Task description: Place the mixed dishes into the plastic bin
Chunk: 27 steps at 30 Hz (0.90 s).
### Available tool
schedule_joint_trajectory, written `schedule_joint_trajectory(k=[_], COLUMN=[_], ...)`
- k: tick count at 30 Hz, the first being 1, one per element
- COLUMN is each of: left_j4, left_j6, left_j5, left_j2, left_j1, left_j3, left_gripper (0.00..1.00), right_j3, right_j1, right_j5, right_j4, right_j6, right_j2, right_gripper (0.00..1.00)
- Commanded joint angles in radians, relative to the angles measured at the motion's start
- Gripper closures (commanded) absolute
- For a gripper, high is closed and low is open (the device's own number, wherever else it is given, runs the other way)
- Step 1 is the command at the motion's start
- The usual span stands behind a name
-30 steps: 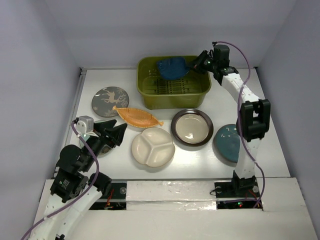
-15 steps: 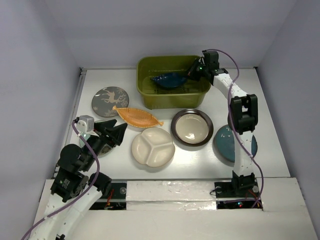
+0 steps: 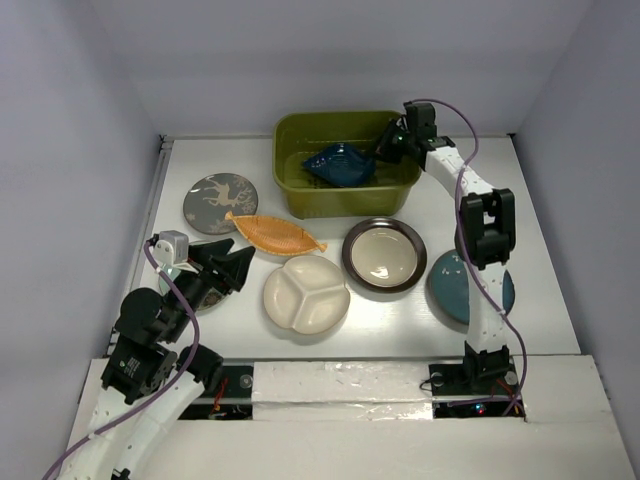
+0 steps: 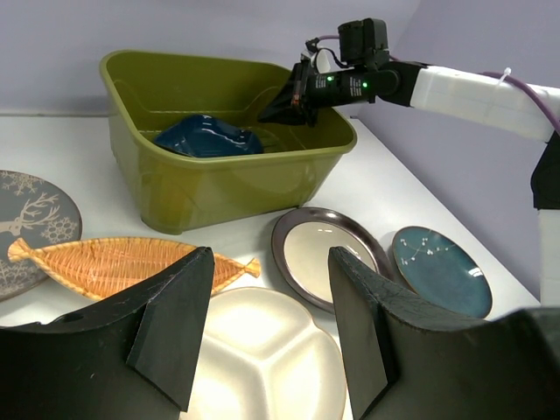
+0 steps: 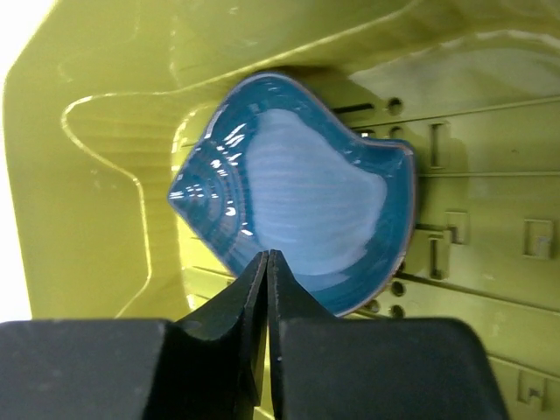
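The dark blue triangular plate (image 3: 340,165) (image 4: 208,136) (image 5: 297,210) lies inside the olive plastic bin (image 3: 345,118) (image 4: 219,175) (image 5: 87,175). My right gripper (image 3: 385,145) (image 4: 293,96) (image 5: 267,255) hangs over the bin's right side, shut, with nothing between its tips, just above the plate's near rim. My left gripper (image 3: 238,268) (image 4: 269,254) stands open at the table's near left, empty, facing the cream three-compartment plate (image 3: 306,293) (image 4: 262,350).
On the table lie the grey deer plate (image 3: 220,202) (image 4: 26,219), the orange leaf plate (image 3: 275,234) (image 4: 114,262), the brown-rimmed cream plate (image 3: 384,254) (image 4: 311,245) and the teal round plate (image 3: 455,285) (image 4: 437,267). Walls enclose the table.
The right gripper came down into the bin with the blue plate, which now lies loose on the bin's floor. The left arm has not moved.
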Motion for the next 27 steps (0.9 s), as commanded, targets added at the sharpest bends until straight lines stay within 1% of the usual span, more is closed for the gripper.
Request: schedule_joint_trajectory(k=[1,3,4,6,7,10,11,12,13,14,15,16,17,18,19,20,21,22,25,26,27], left_j4=[0.045,0.045,0.045,0.045,0.045,0.045,0.043,0.043,0.043,0.042,0.040,0.039,0.037,0.033,0.031,0.026,0.022,0.020,0.016,0.016,0.014], left_j6=[0.012,0.012,0.010,0.010,0.010,0.010,0.010,0.009,0.009,0.009,0.006,0.004,0.004,-0.001,-0.001,-0.001,-0.001,-0.002,-0.002,-0.004,-0.005], left_j5=[0.013,0.012,0.013,0.017,0.017,0.021,0.023,0.024,0.026,0.026,0.023,0.023,0.017,0.003,-0.005,-0.013,-0.023,-0.025,-0.037,-0.037,-0.039], left_j2=[0.015,0.015,0.015,0.014,0.015,0.011,0.008,0.006,0.005,0.003,-0.001,-0.005,-0.005,-0.006,-0.005,-0.002,0.006,0.011,0.029,0.032,0.037], left_j1=[0.015,0.016,0.016,0.016,0.016,0.016,0.016,0.016,0.016,0.016,0.016,0.016,0.016,0.016,0.016,0.016,0.016,0.016,0.016,0.016,0.025], left_j3=[0.026,0.026,0.026,0.026,0.024,0.024,0.026,0.024,0.023,0.024,0.023,0.023,0.023,0.024,0.026,0.026,0.028,0.028,0.032,0.032,0.031], left_gripper=[0.48,0.48,0.48,0.48,0.48,0.49,0.50,0.52,0.57,0.59,0.63,0.67,0.77,0.82,0.91,0.94,0.95,0.96,0.96,0.93,0.91], right_j3=[0.045,0.027,-0.019,-0.090,-0.181,-0.350,-0.481,-0.550,-0.617,-0.759,-0.832,-0.905,-0.978,-1.119,-1.182,-1.237,-1.326,-1.366,-1.464,-1.469,-1.474], right_j1=[0.036,0.047,0.057,0.057,0.057,0.067,0.067,0.076,0.086,0.086,0.100,0.111,0.128,0.138,0.139,0.169,0.184,0.206,0.325,0.358,0.428], right_j5=[0.005,0.007,0.005,0.004,0.004,0.016,0.031,0.040,0.049,0.059,0.080,0.091,0.108,0.128,0.128,0.132,0.146,0.160,0.171,0.181,0.216], right_j4=[0.054,0.080,0.124,0.199,0.225,0.287,0.289,0.289,0.289,0.289,0.289,0.289,0.289,0.322,0.337,0.335,0.328,0.330,0.341,0.333,0.327], right_j6=[-0.027,-0.030,-0.029,-0.023,-0.023,-0.038,-0.049,-0.053,-0.059,-0.063,-0.066,-0.064,-0.058,-0.032,-0.020,0.002,0.014,0.029,0.098,0.111,0.140], right_j2=[-0.121,-0.178,-0.243,-0.323,-0.410,-0.553,-0.651,-0.701,-0.748,-0.799,-0.895,-0.946,-0.995,-1.087,-1.129,-1.164,-1.199,-1.260,-1.307,-1.304,-1.296], right_gripper=[0.91,0.90,0.87,0.85,0.82,0.76,0.75,0.75,0.73,0.72,0.71,0.68,0.66,0.65,0.60,0.58,0.53,0.41,0.28,0.23,0.22])
